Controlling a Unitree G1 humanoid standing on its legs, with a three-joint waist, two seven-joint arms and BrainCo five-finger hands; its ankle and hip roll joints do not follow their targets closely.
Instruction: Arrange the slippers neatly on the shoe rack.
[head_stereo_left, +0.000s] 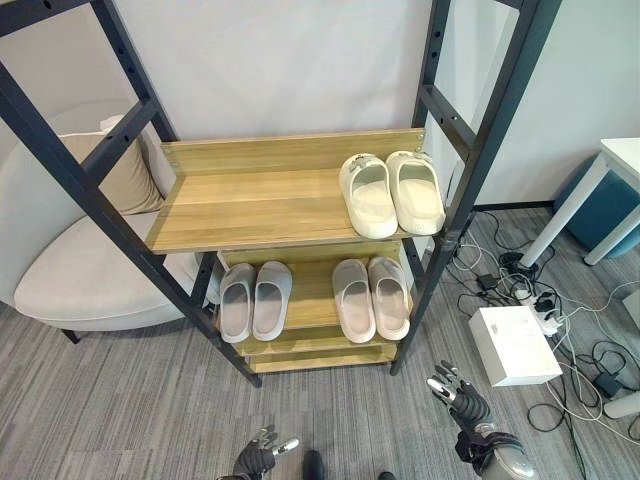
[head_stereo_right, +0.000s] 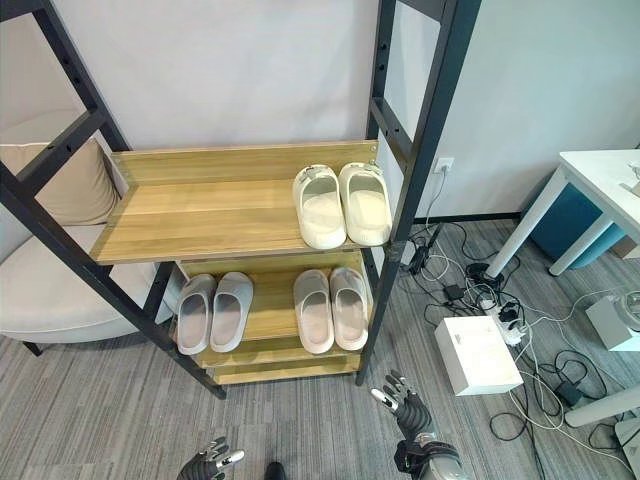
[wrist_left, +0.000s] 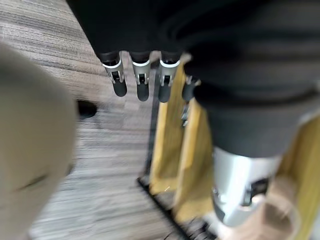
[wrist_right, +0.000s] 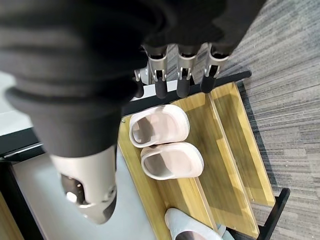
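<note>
Resting on wooden shoe rack (head_stereo_left: 250, 205): rounded foam slippers (head_stereo_left: 391, 192).

No legible text, labels, numbers or signs anywhere.

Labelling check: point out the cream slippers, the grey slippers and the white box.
cream slippers (head_stereo_left: 392, 193), left eye view, inner edge of the pair
grey slippers (head_stereo_left: 254, 300), left eye view, between the insoles
white box (head_stereo_left: 512, 345), left eye view, top face

Shoe rack (head_stereo_left: 250, 205): pale wood-grain shelves, smooth matt finish, on a matt black metal frame. Slippers (head_stereo_left: 390, 192): smooth matt foam-like plastic. Floor (head_stereo_left: 120, 400): grey ribbed carpet. Armchair (head_stereo_left: 70, 270): beige woven cloth.
</note>
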